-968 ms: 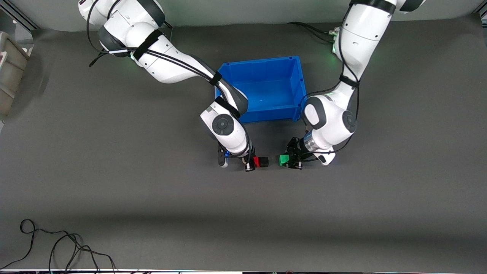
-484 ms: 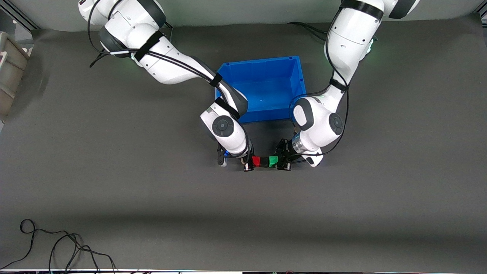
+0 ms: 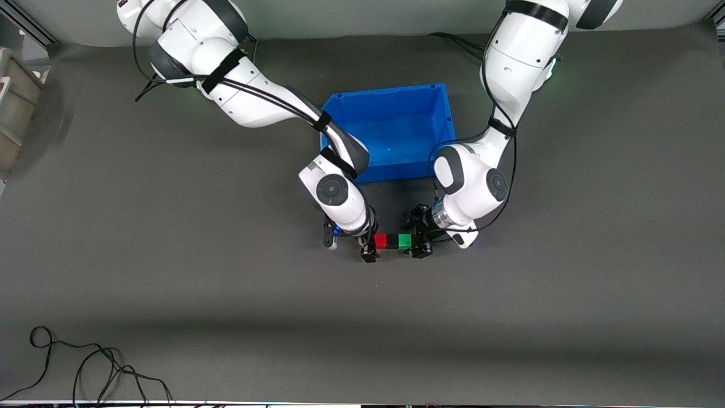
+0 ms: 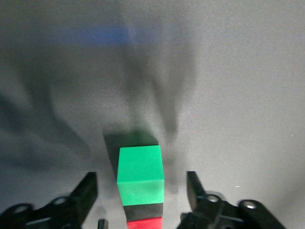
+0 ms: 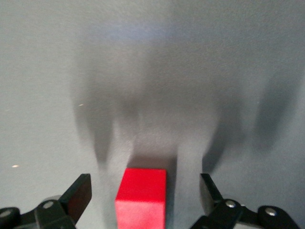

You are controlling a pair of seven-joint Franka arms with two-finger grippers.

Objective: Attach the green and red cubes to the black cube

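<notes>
You are at the release: red cube point(image 3: 380, 241), black cube point(image 3: 392, 241) and green cube point(image 3: 404, 241) sit joined on the mat near the bin point(image 3: 441, 161). Left gripper point(image 4: 143, 200) and right gripper point(image 5: 143, 200) flank the row, fingers spread, gripping nothing. Next, lift both straight up without nudging it.

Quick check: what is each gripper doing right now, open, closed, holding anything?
Left gripper: jaws open on either side of the green cube, holding nothing.
Right gripper: jaws open on either side of the red cube, holding nothing.
</notes>
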